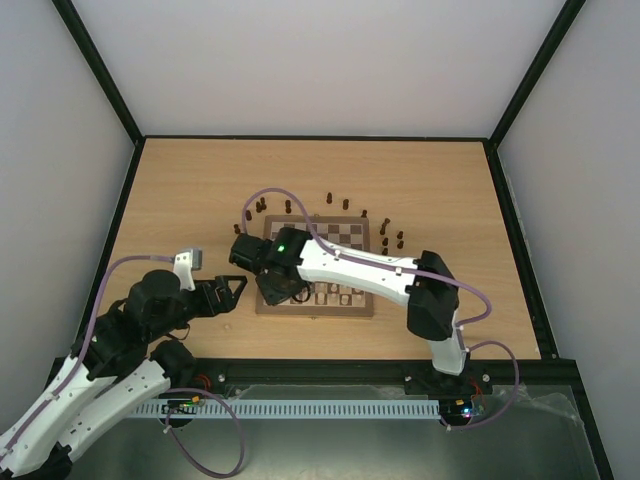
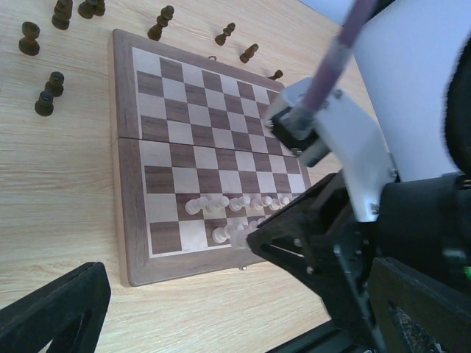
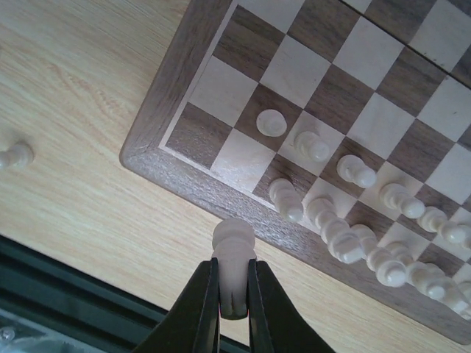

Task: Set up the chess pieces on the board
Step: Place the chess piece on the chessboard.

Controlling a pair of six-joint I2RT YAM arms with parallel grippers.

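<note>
- The board point(image 1: 345, 235) is a flat wooden square with dark brown and cream squares inside a mid-brown border. It lies near the middle of a light wooden worktop point(image 1: 180, 190).
- Pale cream pieces point(image 3: 357, 170) stand on the board in two uneven rows along its near side. In the right wrist view they are packed closer together towards the right.
- The two dark fingers of the right claw point(image 3: 233, 283) pinch another pale piece point(image 3: 233, 250) upright, with its rounded head showing above the fingertips.
- From the wrist camera, this piece appears against the board's near border, close to the near left corner. Its height above the wood cannot be told.
- A lone pale piece point(image 3: 15, 157) stands on the worktop off the board's left side, well apart from the others.
- Dark brown pieces point(image 1: 288, 206) are off the board, scattered on the worktop in a loose arc around its far edge and far right corner.
- The white right arm point(image 1: 360, 270) reaches from its base at the near right diagonally across the board. In the overhead view it hides much of the board's near half.
- The left claw point(image 1: 236, 293) is over the worktop just beside the board's near left corner. Its fingers are spread wide apart and point towards the board.
- A purple cable point(image 1: 270, 193) arcs above the board's far left area in the overhead view.
</note>
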